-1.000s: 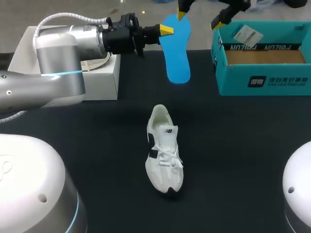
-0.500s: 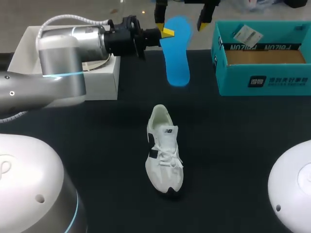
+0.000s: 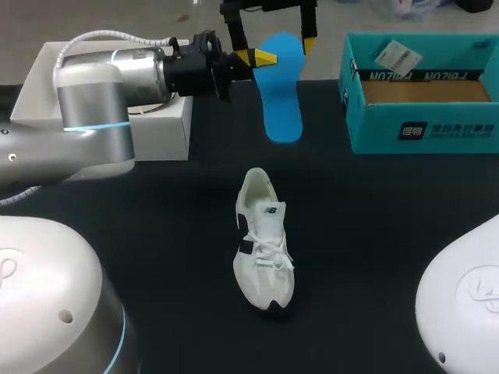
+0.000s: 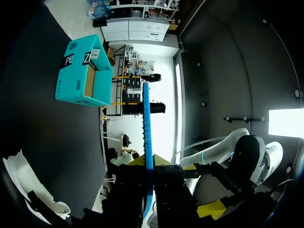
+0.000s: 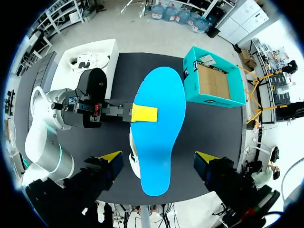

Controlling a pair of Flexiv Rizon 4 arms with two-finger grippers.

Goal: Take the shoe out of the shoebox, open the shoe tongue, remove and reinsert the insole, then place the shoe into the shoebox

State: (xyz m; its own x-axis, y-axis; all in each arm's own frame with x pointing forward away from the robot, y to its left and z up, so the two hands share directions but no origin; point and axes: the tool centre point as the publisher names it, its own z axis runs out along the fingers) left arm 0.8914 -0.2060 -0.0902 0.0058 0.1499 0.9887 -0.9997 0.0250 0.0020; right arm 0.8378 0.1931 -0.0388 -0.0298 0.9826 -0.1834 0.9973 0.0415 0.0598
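The white box stands at 10 o'clock from the shoe on the black table and holds a second white shoe. The left arm enters from 9 o'clock and crosses this box in the head view. The left gripper points toward 3 o'clock. Its two fingers are pinched onto one long edge of the blue insole. The left wrist view shows the insole edge-on, clamped between the yellow tips of the left gripper. The insole is held clear of the table, at 12 o'clock from the shoe. The right gripper hangs over the insole with its fingers spread wide. One finger stands at each side of the insole, and neither touches it. The right wrist view confirms this: the insole lies flat between the separated yellow tips of the right gripper, with a gap at each side. The shoe rests near the middle of the table, laced, with the heel at 12 o'clock and the toe at 6 o'clock. The teal shoebox stands open at 2 o'clock from the shoe, well apart from it. A tag lies inside its far left corner.
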